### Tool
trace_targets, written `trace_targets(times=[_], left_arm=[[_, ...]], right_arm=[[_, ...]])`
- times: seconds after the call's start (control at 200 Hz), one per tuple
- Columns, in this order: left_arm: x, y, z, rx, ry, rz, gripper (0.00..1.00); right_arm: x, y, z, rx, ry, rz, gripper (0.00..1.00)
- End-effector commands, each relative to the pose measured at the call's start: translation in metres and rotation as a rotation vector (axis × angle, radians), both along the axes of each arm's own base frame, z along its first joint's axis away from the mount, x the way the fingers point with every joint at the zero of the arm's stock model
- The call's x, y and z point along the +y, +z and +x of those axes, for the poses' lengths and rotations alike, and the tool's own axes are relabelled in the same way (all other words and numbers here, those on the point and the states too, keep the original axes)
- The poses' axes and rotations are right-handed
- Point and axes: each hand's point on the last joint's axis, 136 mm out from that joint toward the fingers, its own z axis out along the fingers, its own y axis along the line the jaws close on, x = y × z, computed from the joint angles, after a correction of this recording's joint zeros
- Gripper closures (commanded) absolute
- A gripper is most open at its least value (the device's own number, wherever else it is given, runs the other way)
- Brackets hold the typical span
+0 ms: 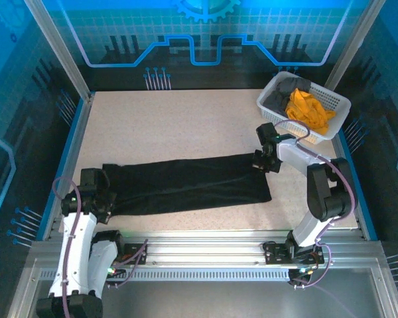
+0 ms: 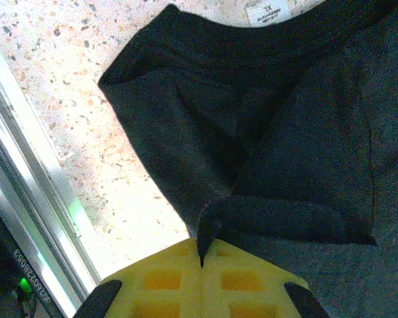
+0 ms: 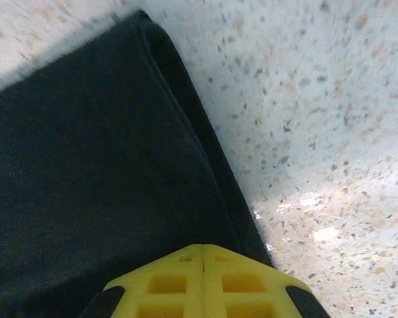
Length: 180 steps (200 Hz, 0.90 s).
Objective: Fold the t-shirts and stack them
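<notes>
With your left gripper (image 2: pixel 201 262) and right gripper (image 3: pixel 203 255) each pinched shut on one end of the black t-shirt (image 1: pixel 186 185), stretched flat between them as a folded strip, treat the lengthwise fold as made; next carry one end onto the other.

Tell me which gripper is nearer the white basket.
Right. The right gripper is at the end of the black t-shirt close to the basket; the left gripper holds the opposite end.
</notes>
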Motion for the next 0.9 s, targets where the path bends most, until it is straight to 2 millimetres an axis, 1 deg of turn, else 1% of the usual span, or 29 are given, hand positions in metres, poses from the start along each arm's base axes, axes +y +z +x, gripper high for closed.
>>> trace_targets(times=[0.0, 0.12, 0.26, 0.385, 0.475, 0.64, 0.78, 0.895], left_arm=[[-0.006, 0.009, -0.011, 0.012, 0.022, -0.032, 1.00], [-0.006, 0.018, -0.013, 0.002, 0.027, -0.027, 1.00], [-0.010, 0.025, -0.017, 0.000, 0.029, -0.048, 1.00], [-0.014, 0.023, -0.024, 0.020, 0.038, -0.071, 1.00], [-0.013, 0.017, -0.026, 0.031, 0.038, -0.065, 1.00], [-0.017, 0.001, -0.012, 0.024, 0.032, -0.096, 1.00], [-0.015, -0.008, -0.002, 0.041, 0.015, -0.083, 1.00], [-0.014, -0.016, 0.010, 0.041, 0.002, -0.081, 1.00]], right_arm=[[-0.008, -0.023, -0.028, 0.138, -0.040, -0.004, 0.98], [-0.011, -0.030, -0.028, 0.172, -0.029, -0.021, 1.00], [-0.012, -0.034, -0.028, 0.212, -0.020, -0.039, 1.00], [-0.013, -0.035, -0.029, 0.220, -0.025, -0.054, 1.00], [-0.013, -0.033, -0.029, 0.213, -0.026, -0.061, 1.00], [-0.016, -0.022, -0.027, 0.177, -0.015, -0.102, 1.00], [-0.016, -0.012, -0.023, 0.145, -0.003, -0.119, 1.00], [-0.013, 0.004, -0.017, 0.092, 0.029, -0.146, 1.00]])
